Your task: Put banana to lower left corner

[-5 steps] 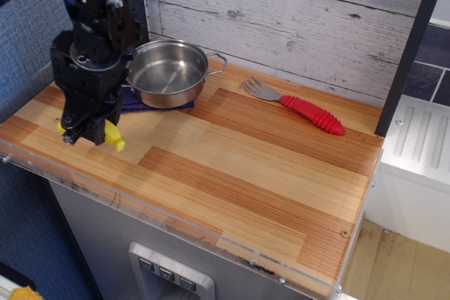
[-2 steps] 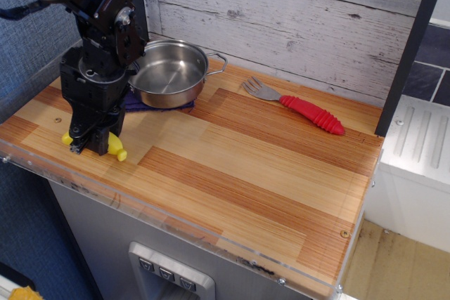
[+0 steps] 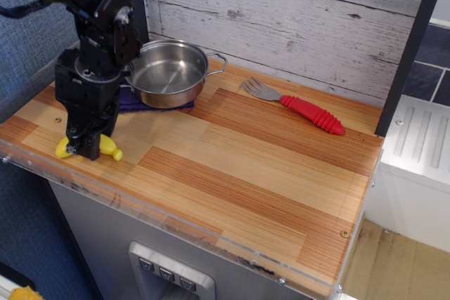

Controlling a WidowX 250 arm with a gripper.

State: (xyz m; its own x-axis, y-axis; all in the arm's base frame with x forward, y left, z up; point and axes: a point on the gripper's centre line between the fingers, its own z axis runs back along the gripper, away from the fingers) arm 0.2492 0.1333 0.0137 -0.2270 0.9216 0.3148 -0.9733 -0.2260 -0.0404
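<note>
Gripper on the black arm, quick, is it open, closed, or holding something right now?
Gripper: down around the small bright-yellow plastic toy banana on the tabletop; whether it is gripping or released cannot be told.

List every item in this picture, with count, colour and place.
banana: one, yellow, near the table's front left edge, partly hidden under the gripper
pot: one, steel, back left, on a cloth
cloth: one, purple, under the pot
fork: one, red handle with grey head, back centre
table: one, striped light and dark wood
gripper: one, black, directly over the banana; whether it grips cannot be told
</note>
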